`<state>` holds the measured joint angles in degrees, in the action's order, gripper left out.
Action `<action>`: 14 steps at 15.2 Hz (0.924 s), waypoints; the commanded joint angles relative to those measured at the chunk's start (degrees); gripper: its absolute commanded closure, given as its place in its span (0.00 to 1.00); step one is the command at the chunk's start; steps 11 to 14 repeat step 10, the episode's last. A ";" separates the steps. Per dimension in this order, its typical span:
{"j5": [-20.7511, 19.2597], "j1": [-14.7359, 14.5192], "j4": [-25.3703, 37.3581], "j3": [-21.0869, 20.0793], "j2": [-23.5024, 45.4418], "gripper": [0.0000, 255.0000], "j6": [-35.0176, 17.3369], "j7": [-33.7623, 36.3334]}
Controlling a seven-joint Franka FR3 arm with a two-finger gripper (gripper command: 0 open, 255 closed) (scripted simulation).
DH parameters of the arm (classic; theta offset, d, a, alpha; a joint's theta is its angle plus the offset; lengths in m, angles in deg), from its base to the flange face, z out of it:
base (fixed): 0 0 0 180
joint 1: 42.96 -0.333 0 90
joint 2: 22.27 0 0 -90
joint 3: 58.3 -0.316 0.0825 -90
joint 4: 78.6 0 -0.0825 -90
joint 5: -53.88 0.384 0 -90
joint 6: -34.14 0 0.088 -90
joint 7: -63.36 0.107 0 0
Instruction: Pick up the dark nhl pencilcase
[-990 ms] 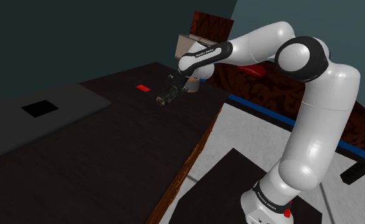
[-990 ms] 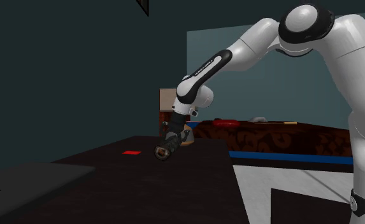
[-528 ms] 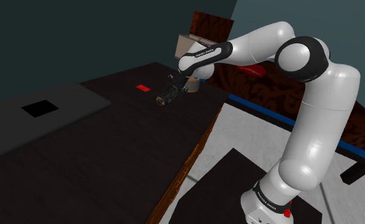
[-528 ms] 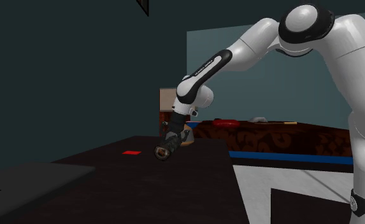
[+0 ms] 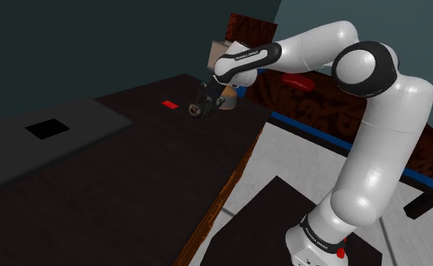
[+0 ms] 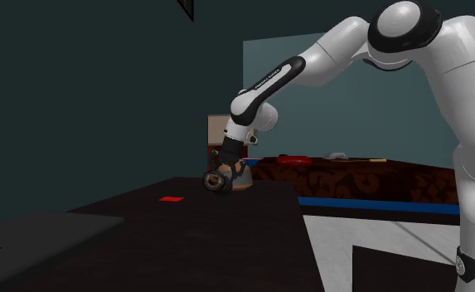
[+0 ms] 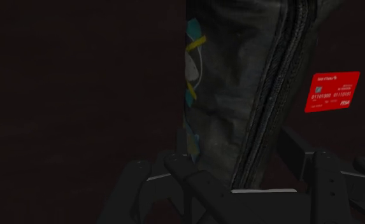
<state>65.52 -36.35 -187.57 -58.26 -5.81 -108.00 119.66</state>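
gripper (image 7: 237, 167) clamped around dark pencil case (image 7: 251, 83), zipper closed, contents hidden

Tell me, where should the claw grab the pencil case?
Across its narrow width near one end, coming in from that end, as the claw does now. The case is long and slim with a zip running along it, so the claw spans it easily.

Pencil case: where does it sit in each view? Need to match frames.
Shoulder view: pencil case upper middle, held in the tool at the arm's end, above the dark table.
Second exterior view: near the middle, slightly left, below the arm's wrist.
Wrist view: dark zippered body clasped in the tool.
Shared landmark: the red card on the table near it.
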 commanded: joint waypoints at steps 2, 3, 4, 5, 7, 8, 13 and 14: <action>-0.39 -0.13 0.59 0.12 -1.19 1.00 1.68 0.54; -0.52 -0.14 0.92 0.16 -1.54 1.00 2.34 0.70; -0.64 -0.15 1.26 0.21 -1.87 1.00 3.00 0.85; -0.76 -0.17 1.59 0.25 -2.20 1.00 3.67 1.01; -1.00 -0.19 2.36 0.32 -2.80 1.00 5.02 1.30; -1.11 -0.19 2.76 0.36 -3.09 1.00 5.70 1.45; -1.13 -0.19 2.81 0.36 -3.13 1.00 5.80 1.47; -1.13 -0.19 2.81 0.36 -3.13 1.00 5.80 1.47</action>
